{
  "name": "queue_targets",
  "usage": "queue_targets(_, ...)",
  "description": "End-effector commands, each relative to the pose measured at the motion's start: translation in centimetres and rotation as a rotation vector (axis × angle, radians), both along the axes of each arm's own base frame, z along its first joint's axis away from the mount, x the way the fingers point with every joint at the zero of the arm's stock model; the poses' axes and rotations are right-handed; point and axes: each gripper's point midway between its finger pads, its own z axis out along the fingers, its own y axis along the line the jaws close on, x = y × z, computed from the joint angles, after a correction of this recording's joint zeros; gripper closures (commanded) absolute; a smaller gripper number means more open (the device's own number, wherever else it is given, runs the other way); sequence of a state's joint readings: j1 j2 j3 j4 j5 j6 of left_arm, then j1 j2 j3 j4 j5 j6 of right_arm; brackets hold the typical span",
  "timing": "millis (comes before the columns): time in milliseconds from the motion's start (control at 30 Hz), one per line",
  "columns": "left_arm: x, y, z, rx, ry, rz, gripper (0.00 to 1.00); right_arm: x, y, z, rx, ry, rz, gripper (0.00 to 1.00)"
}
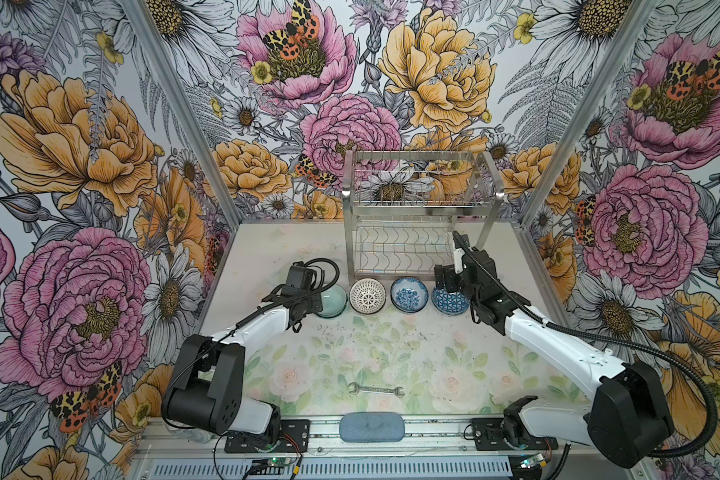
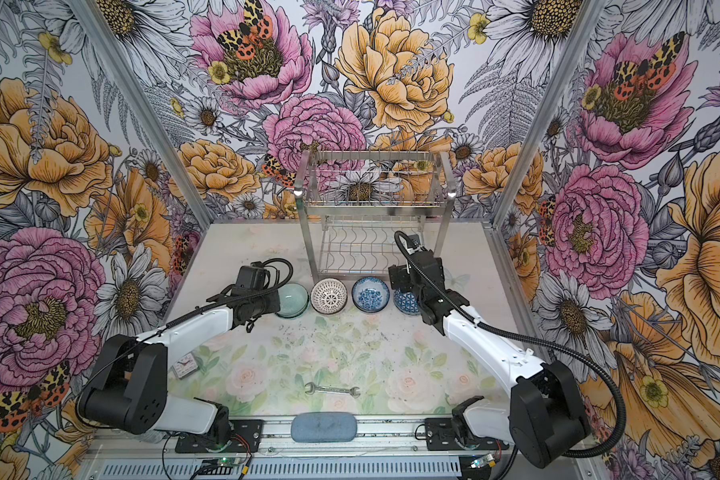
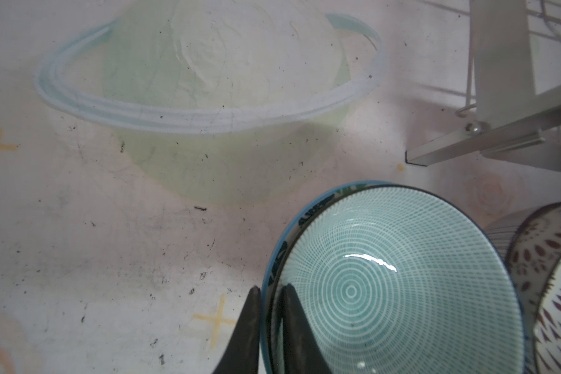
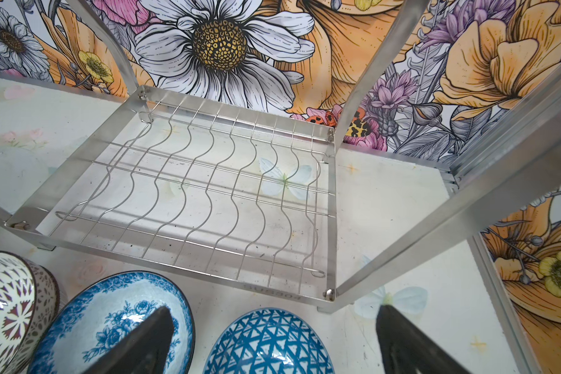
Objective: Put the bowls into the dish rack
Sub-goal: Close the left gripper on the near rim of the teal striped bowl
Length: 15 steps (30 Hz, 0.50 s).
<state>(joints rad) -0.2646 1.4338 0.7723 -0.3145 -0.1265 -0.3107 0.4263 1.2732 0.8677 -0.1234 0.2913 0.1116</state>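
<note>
Four bowls stand in a row in front of the dish rack (image 1: 420,203) in both top views: mint green bowl (image 1: 333,300), white lattice bowl (image 1: 367,295), blue floral bowl (image 1: 409,294), blue triangle bowl (image 1: 447,306). My left gripper (image 3: 271,289) is shut on the mint green bowl (image 3: 402,285) at its rim, one finger inside and one outside. The bowl rests on the table. My right gripper (image 4: 272,311) hangs open over the blue triangle bowl (image 4: 269,343), one finger above the blue floral bowl (image 4: 110,323). The rack's lower tier (image 4: 81,165) holds nothing.
A wrench (image 1: 376,389) lies near the front, with a blue-grey oval pad (image 1: 373,427) on the front rail. A small clock (image 2: 188,363) sits by the left arm. A rack leg (image 3: 499,64) stands close to the mint bowl. Flowered walls enclose three sides.
</note>
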Motion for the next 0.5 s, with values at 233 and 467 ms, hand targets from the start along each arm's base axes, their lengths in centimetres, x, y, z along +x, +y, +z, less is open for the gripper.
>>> queue_targets(233, 1.1, 0.25, 2.25, 0.043, -0.067, 0.005, 0.84, 0.54, 0.98, 0.66, 0.013, -0.012, 0.024, 0.01)
queue_targets(467, 1.07, 0.57, 2.62, 0.063, -0.072, 0.007, 0.8, 0.54, 1.03, 0.6, 0.011, -0.01, 0.026, 0.01)
